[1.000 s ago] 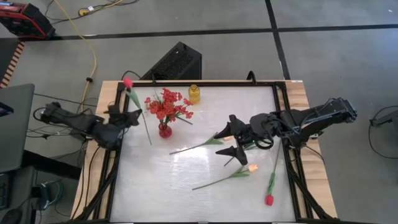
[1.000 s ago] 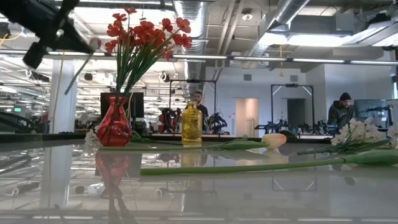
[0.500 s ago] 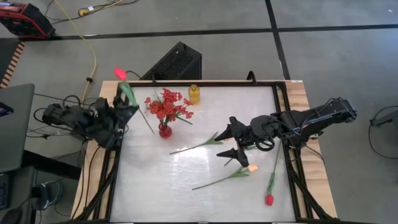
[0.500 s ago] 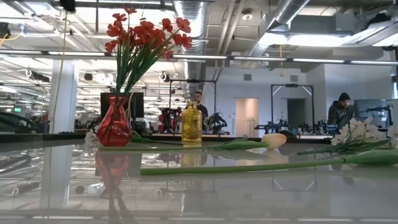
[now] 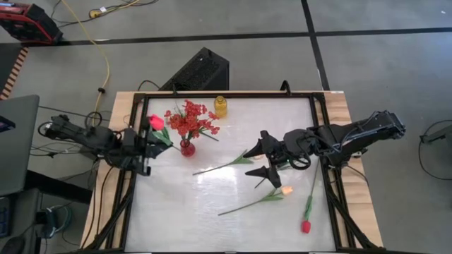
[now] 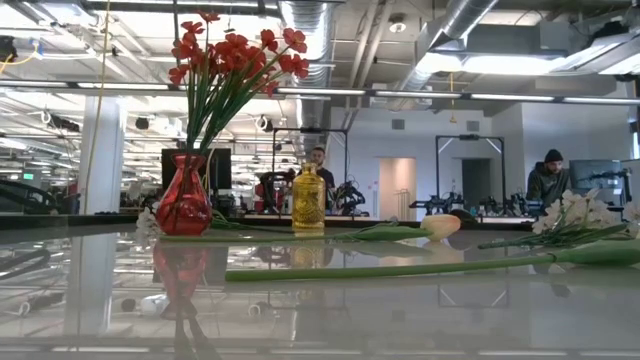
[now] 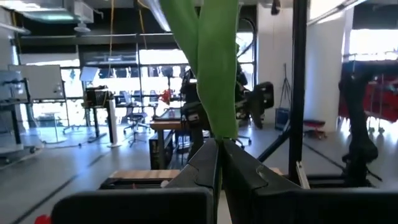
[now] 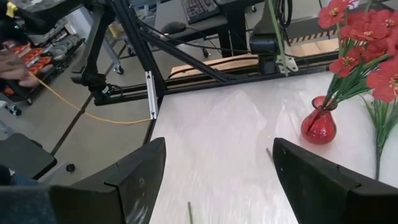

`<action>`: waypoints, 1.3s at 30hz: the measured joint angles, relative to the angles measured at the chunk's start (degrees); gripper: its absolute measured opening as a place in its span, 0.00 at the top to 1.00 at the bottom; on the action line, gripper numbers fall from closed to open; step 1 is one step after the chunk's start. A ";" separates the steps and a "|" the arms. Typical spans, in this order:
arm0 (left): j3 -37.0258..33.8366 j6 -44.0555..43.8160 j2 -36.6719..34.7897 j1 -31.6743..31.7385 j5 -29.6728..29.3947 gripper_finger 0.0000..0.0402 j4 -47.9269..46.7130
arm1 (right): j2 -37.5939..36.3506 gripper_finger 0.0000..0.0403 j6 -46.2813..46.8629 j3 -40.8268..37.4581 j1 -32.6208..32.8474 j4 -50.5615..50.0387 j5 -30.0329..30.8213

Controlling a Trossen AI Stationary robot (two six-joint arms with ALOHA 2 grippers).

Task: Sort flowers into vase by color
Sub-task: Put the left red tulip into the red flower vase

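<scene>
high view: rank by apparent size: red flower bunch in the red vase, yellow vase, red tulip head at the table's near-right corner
1. red flower bunch, widest by far.
2. yellow vase.
3. red tulip head, clearly smaller than the yellow vase, so that order is sure.

Glossy red glass vase (image 6: 183, 202), shiny amber glass bottle (image 6: 307, 201), smooth reflective white table (image 5: 212, 204), wooden side boards (image 5: 349, 106)

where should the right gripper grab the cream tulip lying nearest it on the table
Grip the cream tulip on its bare green stem, midway between the bloom and the stem's far end, probably coming straight down from above. It lies flat on the table, so fingers should straddle the thin stem crosswise. The open right gripper is high above it.
</scene>
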 joint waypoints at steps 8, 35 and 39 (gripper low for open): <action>-2.36 3.13 0.30 0.00 -1.89 1.00 -0.73 | 0.00 0.20 0.08 0.00 -0.01 0.02 0.02; -20.33 10.05 0.34 4.41 -11.16 1.00 20.13 | 0.01 0.20 3.40 0.00 -1.93 2.68 0.25; -21.52 6.43 0.31 5.94 -9.03 1.00 20.07 | 0.02 0.20 2.73 0.00 -1.91 2.35 0.22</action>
